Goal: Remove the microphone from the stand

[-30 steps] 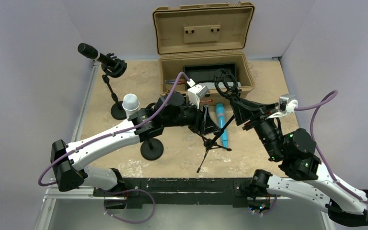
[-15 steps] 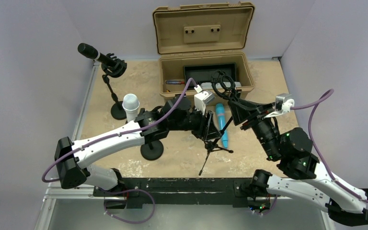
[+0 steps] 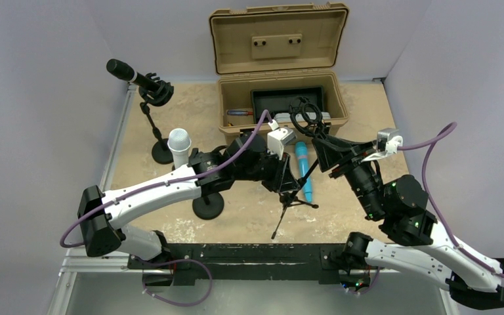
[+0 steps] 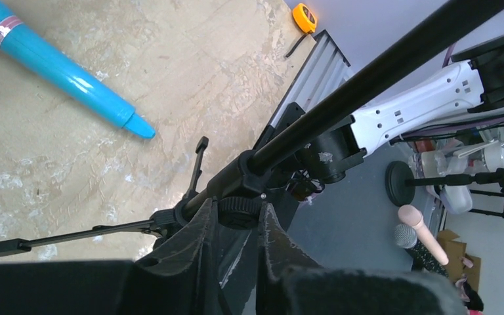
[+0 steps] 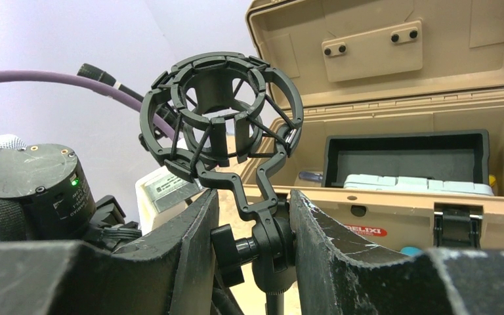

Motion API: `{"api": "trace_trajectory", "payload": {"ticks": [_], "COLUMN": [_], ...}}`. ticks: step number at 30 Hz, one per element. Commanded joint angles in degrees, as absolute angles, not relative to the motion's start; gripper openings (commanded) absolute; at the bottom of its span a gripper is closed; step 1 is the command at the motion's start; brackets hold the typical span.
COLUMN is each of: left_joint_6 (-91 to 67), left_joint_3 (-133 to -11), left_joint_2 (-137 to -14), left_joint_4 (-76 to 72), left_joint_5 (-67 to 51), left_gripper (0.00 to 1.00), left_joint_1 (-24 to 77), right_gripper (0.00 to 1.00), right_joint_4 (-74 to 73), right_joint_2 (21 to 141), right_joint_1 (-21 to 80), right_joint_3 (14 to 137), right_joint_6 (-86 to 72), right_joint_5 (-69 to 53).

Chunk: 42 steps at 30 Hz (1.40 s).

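Note:
The blue microphone (image 3: 303,172) lies flat on the table beside the black tripod stand (image 3: 292,197), and it also shows in the left wrist view (image 4: 65,72). The stand's shock mount (image 5: 220,108) is an empty ring at the top (image 3: 306,115). My left gripper (image 4: 236,210) is shut on the ribbed knob at the stand's lower collar, just above the tripod legs (image 3: 286,182). My right gripper (image 5: 252,200) is shut on the swivel joint and its knob right under the shock mount (image 3: 325,143).
An open tan case (image 3: 279,65) stands behind the stand, with a tray and small items inside. A black microphone (image 3: 131,73) sits in a stand at the back left. A grey-headed microphone (image 3: 179,143) stands on a round-base stand (image 3: 208,205) under my left arm.
My left gripper has moved right and down onto the stand's lower collar. The stand's top and my right gripper have shifted slightly left. Little has moved in the last half second.

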<state>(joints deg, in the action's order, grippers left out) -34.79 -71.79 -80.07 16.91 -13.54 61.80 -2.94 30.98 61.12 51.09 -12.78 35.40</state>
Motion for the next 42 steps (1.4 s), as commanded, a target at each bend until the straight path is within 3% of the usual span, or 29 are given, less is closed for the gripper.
{"api": "trace_trajectory", "payload": {"ticks": [1, 7, 11, 18, 19, 22, 23, 25, 34, 42], "left_joint_6": [-36.62, -63.0, -82.64, -85.59, -86.12, -86.78, -86.21, -83.53, -62.56, -51.24], "left_joint_3": [-77.14, -79.79, -72.48, -75.19, -74.4, -72.68, -72.64, -72.83, -81.85, -87.28], "left_joint_2": [-81.61, -81.79, -78.46, -77.24, -76.98, -76.61, -76.57, -76.44, -73.71, -73.46], "left_joint_4": [20.97, 27.87, 16.69, 18.46, 17.2, 14.63, 14.36, 14.61, 23.65, 21.41], "left_joint_5": [-10.95, -8.54, -11.06, -8.53, -8.99, -10.45, -10.79, -10.96, -4.38, -13.66], "left_gripper": [0.0, 0.0, 0.0, 0.0, 0.09, 0.53, 0.64, 0.73, 0.85, 0.84], "left_joint_1": [62.15, 61.37, 61.0, 60.78, 60.71, 60.47, 60.38, 60.38, 61.97, 61.97], "right_gripper": [0.0, 0.0, 0.0, 0.0, 0.0, 0.0, 0.0, 0.0, 0.0, 0.0], "right_joint_4": [3.65, 4.64, 7.14, 7.08, 7.06, 7.07, 7.04, 6.97, 1.17, -11.11], "right_joint_2": [30.54, 31.72, 32.37, 32.73, 32.51, 31.87, 31.8, 31.74, 34.02, 38.63], "right_joint_1": [61.26, 61.26, 61.26, 61.26, 61.26, 61.26, 61.26, 61.26, 61.26, 61.26], "right_joint_3": [52.05, 50.74, 49.4, 49.57, 49.53, 49.42, 49.4, 49.44, 52.33, 59.11], "right_joint_6": [-13.4, -13.32, -13.12, -13.31, -13.45, -13.66, -13.75, -13.95, -17.51, -23.91], "right_joint_5": [35.62, 35.6, 35.09, 34.89, 34.89, 34.89, 34.96, 35.52, 45.42, 60.12]}}
